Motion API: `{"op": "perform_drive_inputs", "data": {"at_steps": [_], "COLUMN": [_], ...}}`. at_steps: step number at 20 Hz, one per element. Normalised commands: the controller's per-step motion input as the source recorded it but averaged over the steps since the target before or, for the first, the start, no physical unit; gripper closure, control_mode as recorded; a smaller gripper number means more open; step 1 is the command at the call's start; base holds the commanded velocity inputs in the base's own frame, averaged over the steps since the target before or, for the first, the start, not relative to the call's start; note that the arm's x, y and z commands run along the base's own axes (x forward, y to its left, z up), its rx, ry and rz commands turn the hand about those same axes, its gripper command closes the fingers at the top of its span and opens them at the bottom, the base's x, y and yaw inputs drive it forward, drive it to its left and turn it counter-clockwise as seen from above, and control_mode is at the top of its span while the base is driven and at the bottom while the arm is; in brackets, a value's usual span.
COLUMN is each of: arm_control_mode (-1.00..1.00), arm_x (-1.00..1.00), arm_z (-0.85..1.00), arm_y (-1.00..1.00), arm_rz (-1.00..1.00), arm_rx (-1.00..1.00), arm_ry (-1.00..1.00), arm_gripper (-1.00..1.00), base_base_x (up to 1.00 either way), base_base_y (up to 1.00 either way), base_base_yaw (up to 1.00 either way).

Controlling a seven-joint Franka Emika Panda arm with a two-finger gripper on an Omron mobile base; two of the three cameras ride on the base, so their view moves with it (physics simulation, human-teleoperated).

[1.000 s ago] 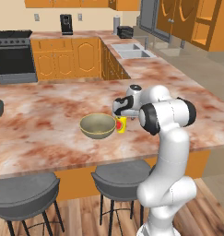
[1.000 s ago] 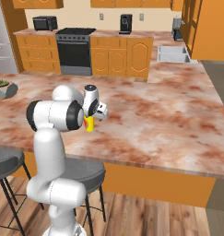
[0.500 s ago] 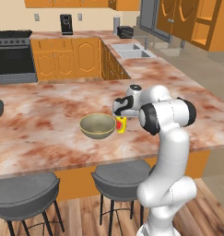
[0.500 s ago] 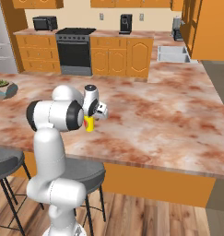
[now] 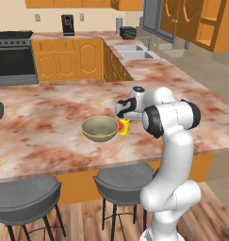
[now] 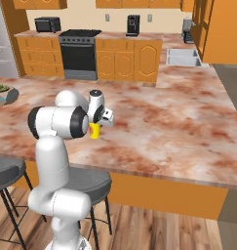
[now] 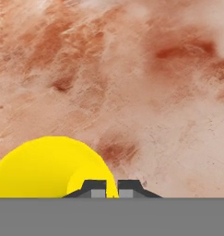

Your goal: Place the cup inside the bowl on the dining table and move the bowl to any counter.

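you're at the first step: the gripper [image 7: 112,186] has its jaws pinched together on the rim of the cup [image 5: 124,127], so treat the cup as gripped. it stands on the dining table [image 5: 50,117] near the front edge, just beside the bowl [image 5: 100,128] on its right. next you'd lift it clear of the bowl's rim, shift it over the hollow and lower it in. the cup is small, yellow, with a red mark; the bowl olive-tan and empty.

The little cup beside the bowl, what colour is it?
The cup is bright yellow, with a red mark on its side; the yellow shows best in the hand view.
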Motion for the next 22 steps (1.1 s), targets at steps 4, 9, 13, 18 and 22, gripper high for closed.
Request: {"op": "perform_drive_inputs", "data": {"at_steps": [4,9,13,18,22], "arm_control_mode": [-1.00,-1.00,-1.00,-1.00,-1.00], "arm_x": [0.00,0.00,0.00,0.00,0.00], "arm_z": [0.24,0.53,0.53,0.50,0.33], "arm_y": [0.00,0.00,0.00,0.00,0.05], "arm_rz": [0.00,0.00,0.00,0.00,0.00], "arm_rx": [0.00,0.00,0.00,0.00,0.00], "arm_ry": [0.00,0.00,0.00,0.00,0.00], "arm_gripper": [1.00,1.00,1.00,1.00,1.00], "base_base_x": [0.00,0.00,0.00,0.00,0.00], "base_base_y": [0.00,0.00,0.00,0.00,0.00], "base_base_yaw": [0.00,0.00,0.00,0.00,0.00]}}
